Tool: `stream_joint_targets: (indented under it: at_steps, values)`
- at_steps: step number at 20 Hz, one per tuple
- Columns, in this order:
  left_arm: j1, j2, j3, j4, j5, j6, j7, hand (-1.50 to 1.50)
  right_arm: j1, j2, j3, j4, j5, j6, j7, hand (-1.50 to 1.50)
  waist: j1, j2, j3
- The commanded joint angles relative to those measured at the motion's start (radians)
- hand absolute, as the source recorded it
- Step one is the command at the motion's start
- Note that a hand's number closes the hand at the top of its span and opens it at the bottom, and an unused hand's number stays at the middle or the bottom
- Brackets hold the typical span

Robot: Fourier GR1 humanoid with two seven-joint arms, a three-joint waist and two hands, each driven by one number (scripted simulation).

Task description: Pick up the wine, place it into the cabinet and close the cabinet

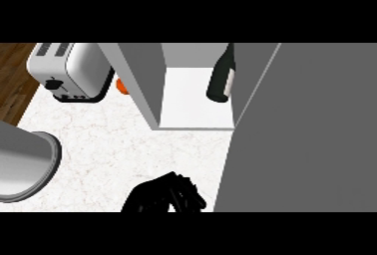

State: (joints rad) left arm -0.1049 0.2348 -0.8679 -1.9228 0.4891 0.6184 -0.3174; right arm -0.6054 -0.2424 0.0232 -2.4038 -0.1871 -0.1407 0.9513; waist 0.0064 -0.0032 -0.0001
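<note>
Items, left to right:

1. Grey rounded form (pixel 26 164), cut by the left edge. Probably a pot or canister.
2. Toaster (pixel 70 69), chrome, parked at the far left corner of the table (pixel 110 144), well clear of the work.
3. Small orange object (pixel 121 86), mostly hidden behind the cabinet wall (too little shows to name it).
4. Cabinet (pixel 143 79), open towards the robot, with a white floor inside.
5. Left hand (pixel 165 196), low and in front of the opening, just beside the door's near edge. It cannot be told whether it is spread or closed, and nothing shows in it. It looks placed to deal with the door.
6. Wine bottle (pixel 219 79), dark, inside the cabinet against its right wall, so placing looks done.
7. Cabinet door (pixel 302 129), swung out wide, so closing is not yet done
</note>
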Motion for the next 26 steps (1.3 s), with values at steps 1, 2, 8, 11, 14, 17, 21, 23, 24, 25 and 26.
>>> stream_joint_targets:
  at_steps: [1, 2, 8, 11, 14, 17, 21, 23, 24, 25, 26]
  values:
    - [0.106, 0.110, 0.016, -0.102, 0.025, -0.076, -0.033, 1.50, -0.036, -0.004, 0.049, -0.029, -0.098, 0.044, 0.047, 1.50, 0.006, -0.001, -0.001]
    - [0.128, 0.133, 0.002, -0.123, 0.012, -0.077, -0.042, 1.50, 0.042, -0.003, 0.099, -0.104, -0.083, 0.078, 0.024, 1.50, 0.003, -0.002, 0.000]
    - [0.245, 0.316, 0.108, -0.243, 0.112, -0.228, -0.069, 1.50, -0.053, 0.092, 0.183, -0.036, -0.143, 0.030, 0.066, 1.50, 0.021, -0.003, -0.003]
    - [0.311, 0.383, 0.202, -0.276, 0.177, -0.309, -0.121, 1.50, -0.045, 0.146, 0.289, -0.054, -0.104, 0.015, 0.081, 1.50, 0.024, -0.006, -0.004]
    - [0.393, 0.421, 0.302, -0.246, 0.241, -0.407, -0.209, 1.50, -0.066, 0.195, 0.377, -0.045, -0.032, -0.035, 0.119, 1.50, 0.015, -0.007, -0.005]
    - [0.456, 0.514, 0.460, -0.261, 0.341, -0.499, -0.215, 1.50, -0.069, 0.231, 0.476, -0.023, 0.034, -0.049, 0.108, 1.50, 0.013, -0.006, -0.003]
    - [0.459, 0.577, 0.618, -0.237, 0.458, -0.581, -0.176, 1.50, -0.280, 0.241, 0.554, 0.178, 0.078, -0.117, 0.057, 1.50, 0.020, -0.004, -0.003]
    - [0.496, 0.595, 0.676, -0.202, 0.509, -0.666, -0.198, 1.50, -0.310, 0.242, 0.585, 0.286, 0.072, -0.172, -0.012, 1.50, 0.032, -0.002, -0.003]
    - [0.522, 0.609, 0.678, -0.207, 0.503, -0.710, -0.203, 1.50, -0.360, 0.242, 0.581, 0.326, 0.071, -0.196, -0.018, 1.50, 0.033, -0.003, -0.003]
    - [0.544, 0.631, 0.707, -0.212, 0.514, -0.720, -0.192, 1.50, -0.355, 0.242, 0.608, 0.386, 0.102, -0.191, -0.081, 1.50, 0.038, -0.001, -0.003]
    - [0.544, 0.650, 0.757, -0.163, 0.547, -0.785, -0.210, 1.50, -0.432, 0.242, 0.604, 0.394, 0.115, -0.245, -0.035, 1.50, 0.045, -0.006, -0.005]
